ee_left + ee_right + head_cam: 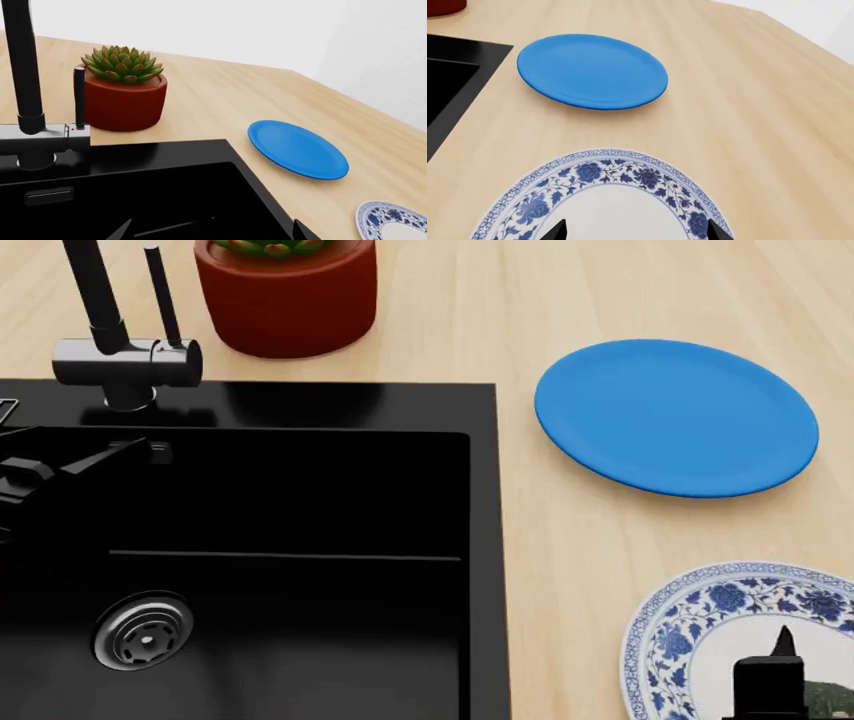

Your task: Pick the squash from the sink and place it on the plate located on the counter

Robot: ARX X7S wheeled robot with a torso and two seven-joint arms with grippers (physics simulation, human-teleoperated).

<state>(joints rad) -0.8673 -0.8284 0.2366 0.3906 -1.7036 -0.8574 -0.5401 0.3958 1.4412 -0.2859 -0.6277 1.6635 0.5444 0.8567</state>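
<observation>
The squash does not show clearly in any view; a dull grey-green sliver (830, 700) sits at the frame corner beside my right gripper, and I cannot tell what it is. The black sink (485, 540) holds only its steel drain (140, 632) in the part I see. My left gripper (67, 465) hangs over the basin's far left, open and empty (212, 232). The white plate (663, 625) with the blue floral rim lies on the counter (561, 540) right of the sink. My right gripper (634, 231) is over the plate; whether it holds the squash I cannot tell.
A plain blue plate (677, 415) lies behind the patterned one. A black-and-chrome faucet (127, 350) stands at the sink's back left, with a red pot holding a succulent (284, 295) beside it. A white wall (373, 45) borders the counter.
</observation>
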